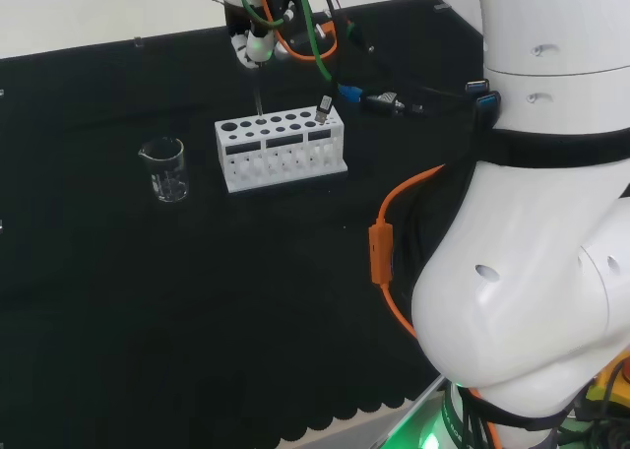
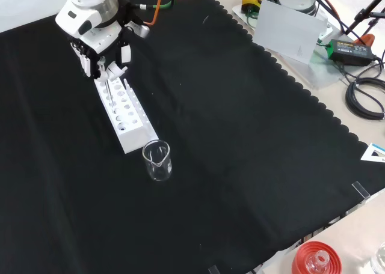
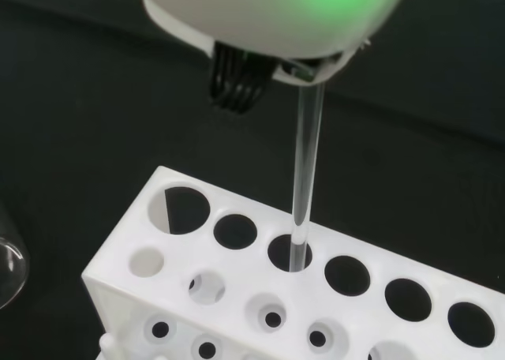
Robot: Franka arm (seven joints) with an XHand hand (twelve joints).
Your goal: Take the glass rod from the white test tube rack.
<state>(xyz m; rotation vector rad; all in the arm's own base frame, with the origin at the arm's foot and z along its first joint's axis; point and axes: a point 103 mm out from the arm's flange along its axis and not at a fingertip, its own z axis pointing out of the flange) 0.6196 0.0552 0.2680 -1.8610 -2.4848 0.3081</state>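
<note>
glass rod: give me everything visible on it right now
The glass rod is a thin, clear, straight stick, standing about upright. Its lower end sits at the mouth of one hole in the top row of the white test tube rack, a few holes in from one end. Its upper end runs up into the hand, whose fingers pinch it. In the head view it shows as a faint vertical line above the rack's far side. Nothing else touches it.
</note>
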